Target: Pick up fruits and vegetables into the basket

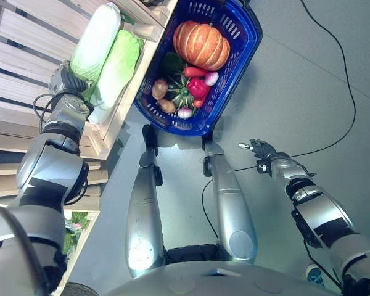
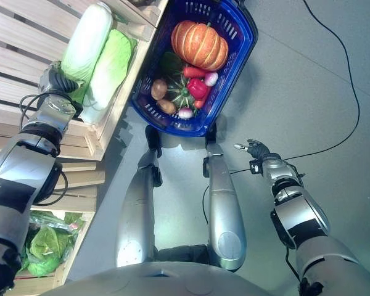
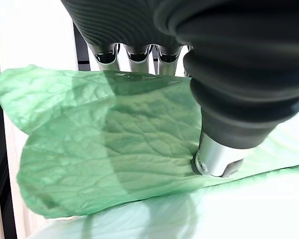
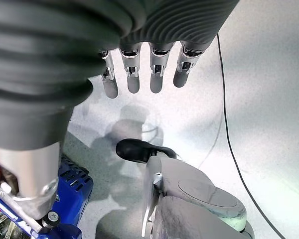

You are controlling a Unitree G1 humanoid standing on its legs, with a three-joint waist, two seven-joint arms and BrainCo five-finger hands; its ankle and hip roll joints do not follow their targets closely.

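Pale green napa cabbage (image 1: 114, 69) lies in a wooden crate (image 1: 120, 105) beside a second, whiter one (image 1: 95, 43), on the robot's left. Left hand (image 1: 66, 80) sits at the cabbages' lower end; in its wrist view the fingers (image 3: 132, 55) run down behind a green leaf (image 3: 104, 149), thumb against it, so whether they have closed on it cannot be told. Right hand (image 2: 253, 149) hangs over the grey floor, fingers straight, carrying nothing.

Blue basket (image 1: 246, 43) on the floor just beside the crate already holds a pumpkin (image 1: 200, 44), red pepper (image 1: 198, 88), potato (image 1: 160, 89) and more.

Step in hand: the reach and grasp on a cabbage. Next calls for a firm wrap round the body, not the loose leaf, then a lift across to the basket.
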